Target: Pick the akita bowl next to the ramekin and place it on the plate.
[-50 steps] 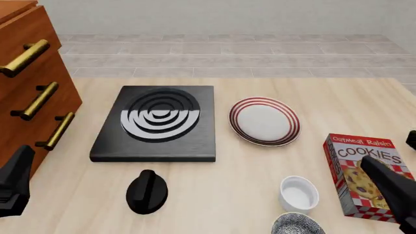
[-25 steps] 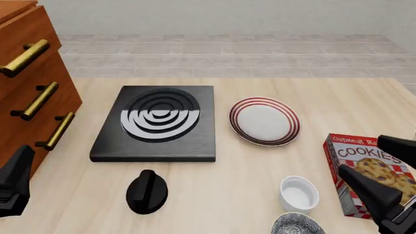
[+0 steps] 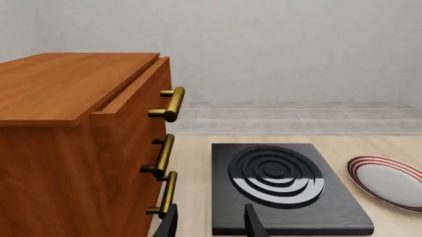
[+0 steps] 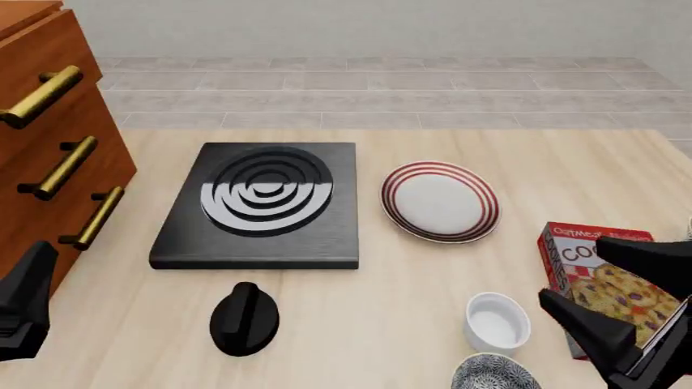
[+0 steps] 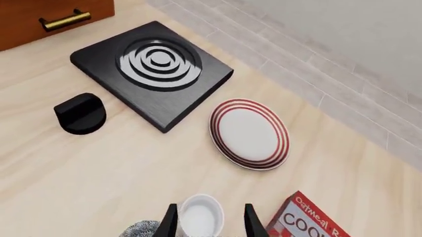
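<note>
While the akita bowl [image 4: 494,374] sits at the near edge of the table [image 4: 378,300], cut off by the lower border of the front view, you can see only part of its speckled rim there and a sliver of it in the right wrist view. It lies just in front of the ramekin [image 4: 497,322], close to it; whether the two touch, you cannot tell. The ramekin stands upright and shows a plain white inside. Beyond it, well apart, the plate [image 4: 439,201] with its red rings rests flat on the wood, just to the right of the black stove slab [image 4: 262,204].

Your right gripper [image 4: 617,292] hangs over the table's right side, its two dark fingers [image 4: 589,328] spread wide with nothing between them. It hovers beside the ramekin and partly covers the cookie box [image 4: 605,284] lying there. In the right wrist view the ramekin appears between the two fingertips, though the gripper is above it, not around it.

Your left gripper [image 3: 211,222] sits low at the table's left edge, near the wooden drawer cabinet [image 4: 49,154] with its brass handles. Its fingers stand apart, parted and empty, pointing toward the stove slab. A black knob [image 4: 245,318] stands on the table in front of the slab, apart from both grippers.
</note>
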